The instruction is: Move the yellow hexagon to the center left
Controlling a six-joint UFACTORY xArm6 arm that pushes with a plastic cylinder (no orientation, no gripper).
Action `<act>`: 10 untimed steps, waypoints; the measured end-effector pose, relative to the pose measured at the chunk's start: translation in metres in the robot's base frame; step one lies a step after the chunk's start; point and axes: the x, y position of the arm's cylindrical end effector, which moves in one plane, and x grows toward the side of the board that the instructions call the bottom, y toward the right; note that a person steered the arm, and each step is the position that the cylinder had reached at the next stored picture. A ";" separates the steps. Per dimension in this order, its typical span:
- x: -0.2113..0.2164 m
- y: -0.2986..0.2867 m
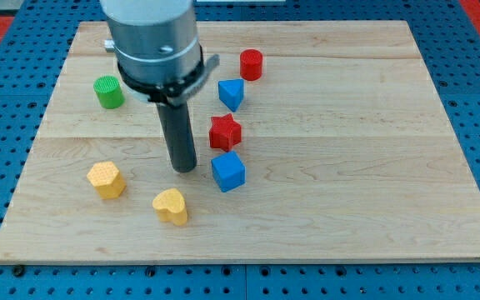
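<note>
- Camera view: my tip (184, 169) rests on the wooden tabletop (348, 167), just to the view's left of the blue cube (228, 171) and below and left of the red star (224, 132).
- There is no claw on this arm, only the straight dark rod, so there is nothing spread or pinching to report.
- The yellow hexagon (106, 179) lies to the view's left of my tip and slightly lower, with bare wood between them; they are apart, not touching.
- The yellow heart (171, 206) sits below my tip, a little to its left, closer to it than the hexagon is.
- The green cylinder (108, 92) stands well above the yellow hexagon, toward the view's top left; the blue wedge-like block (232, 93) and red cylinder (251, 63) lie above the red star.
- Judgement: the hexagon already sits on the left side but low, so the push should run toward the view's top; my tip would have to get below the hexagon first, passing clear of the yellow heart.
</note>
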 end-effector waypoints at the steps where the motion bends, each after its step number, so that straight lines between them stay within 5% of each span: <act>1: 0.023 -0.055; 4: 0.053 -0.157; 6: -0.001 -0.109; 7: 0.042 -0.129; 8: 0.020 -0.185; 10: -0.020 -0.140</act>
